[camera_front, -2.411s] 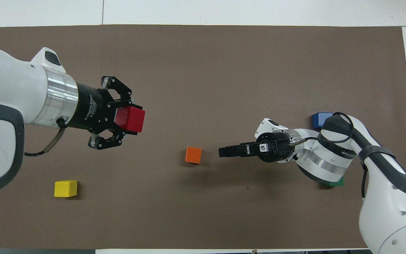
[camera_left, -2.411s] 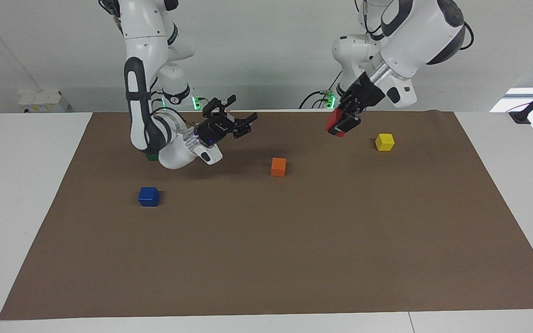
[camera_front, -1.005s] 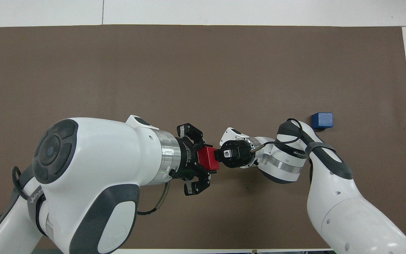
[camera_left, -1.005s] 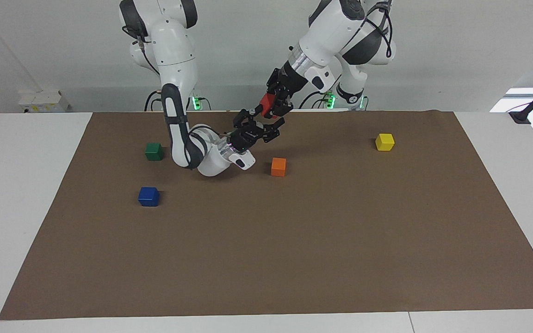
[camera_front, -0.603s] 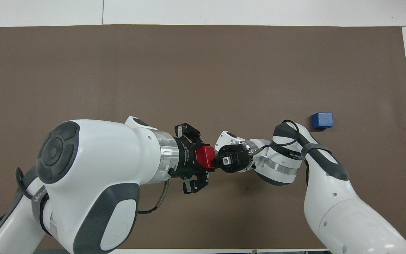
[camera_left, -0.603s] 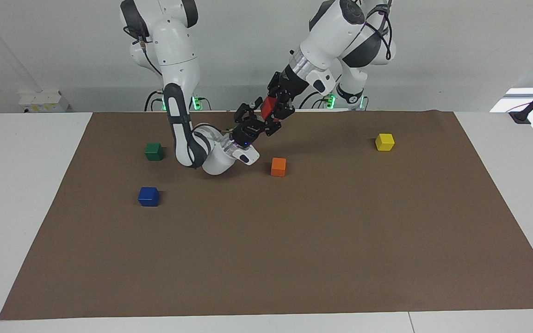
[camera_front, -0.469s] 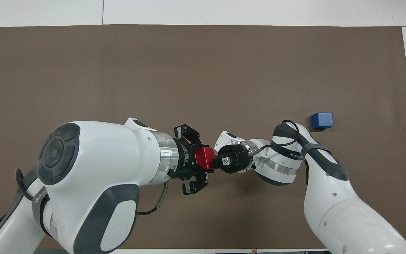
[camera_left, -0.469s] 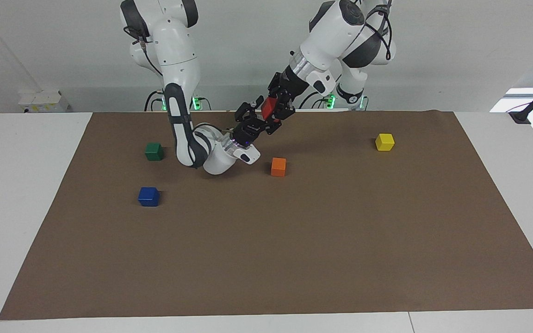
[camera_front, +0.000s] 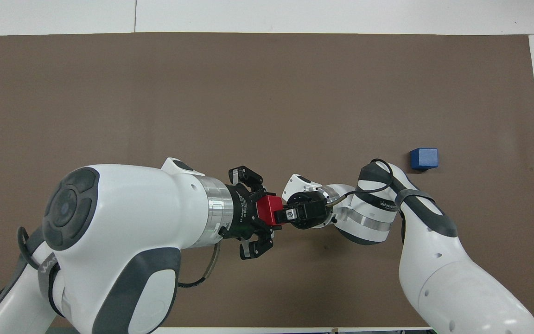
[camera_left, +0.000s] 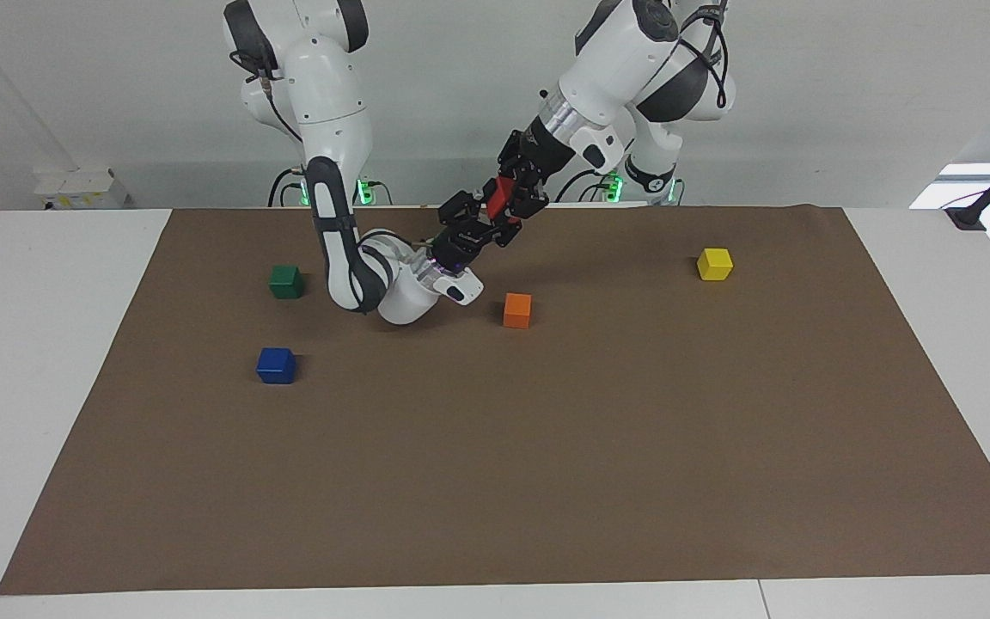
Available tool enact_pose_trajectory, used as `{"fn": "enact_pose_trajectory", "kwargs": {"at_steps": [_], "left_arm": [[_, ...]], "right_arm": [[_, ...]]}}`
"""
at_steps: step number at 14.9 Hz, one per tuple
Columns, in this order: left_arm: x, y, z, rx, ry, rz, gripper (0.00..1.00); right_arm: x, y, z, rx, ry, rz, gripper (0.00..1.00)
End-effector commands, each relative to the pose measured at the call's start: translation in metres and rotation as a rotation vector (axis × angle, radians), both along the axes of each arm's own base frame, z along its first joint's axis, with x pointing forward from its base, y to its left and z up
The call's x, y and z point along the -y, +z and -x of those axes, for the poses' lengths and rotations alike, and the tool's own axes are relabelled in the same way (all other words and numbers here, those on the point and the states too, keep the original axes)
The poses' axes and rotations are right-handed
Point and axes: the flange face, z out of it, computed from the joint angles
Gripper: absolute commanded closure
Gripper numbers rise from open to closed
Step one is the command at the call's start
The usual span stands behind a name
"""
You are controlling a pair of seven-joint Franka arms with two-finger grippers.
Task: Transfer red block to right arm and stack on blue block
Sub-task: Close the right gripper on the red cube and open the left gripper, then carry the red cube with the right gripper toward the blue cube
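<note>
The red block (camera_left: 500, 194) is held up in the air by my left gripper (camera_left: 510, 203), which is shut on it over the mat, above and a little nearer to the robots than the orange block. In the overhead view the red block (camera_front: 267, 209) sits in the left gripper (camera_front: 270, 211). My right gripper (camera_left: 483, 218) points up at the block, its fingers spread on either side of it; it also shows in the overhead view (camera_front: 283, 215), tip against the block. The blue block (camera_left: 276, 365) (camera_front: 424, 158) lies on the mat toward the right arm's end.
An orange block (camera_left: 517, 310) lies under the meeting grippers. A green block (camera_left: 286, 281) lies nearer to the robots than the blue one. A yellow block (camera_left: 714, 264) lies toward the left arm's end. The brown mat (camera_left: 546, 473) covers the table.
The left arm carried the red block from the yellow block's end toward the middle. The right gripper moved across to meet it and has crept closer around the block in the last half second.
</note>
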Motion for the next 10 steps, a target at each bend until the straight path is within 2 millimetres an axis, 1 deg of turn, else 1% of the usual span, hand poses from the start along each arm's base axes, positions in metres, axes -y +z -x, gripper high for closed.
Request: {"fn": "enact_pose_trajectory", "kwargs": {"at_steps": [1,2,3,4,6,7,8,10], "left_arm": [[-0.011,0.005,0.012,-0.002,0.013,0.0,1.0],[-0.012,0.006,0.013,-0.003,0.014,0.0,1.0],[-0.013,0.011,0.015,-0.004,0.029,0.002,0.36],[-0.014,0.015,0.018,-0.008,0.031,-0.001,0.0],[-0.018,0.025,0.02,0.02,0.024,0.001,0.0],[-0.022,0.034,0.023,0.035,0.031,0.005,0.0],[-0.039,0.04,0.014,0.036,0.067,0.004,0.0],[-0.071,0.055,0.008,0.024,0.093,-0.013,0.0]], "right_arm": [[0.006,-0.01,-0.001,-0.011,-0.035,0.04,1.0],[0.006,-0.01,-0.001,-0.01,-0.036,0.039,1.0],[0.006,-0.009,-0.001,-0.007,-0.037,0.038,1.0],[0.006,-0.008,-0.002,-0.005,-0.038,0.038,1.0],[0.005,-0.006,-0.001,-0.001,-0.037,0.037,1.0],[0.005,-0.005,-0.002,-0.001,-0.038,0.037,1.0],[0.005,-0.005,-0.002,-0.001,-0.039,0.04,1.0],[0.006,-0.004,-0.003,0.001,-0.041,0.044,1.0]]}}
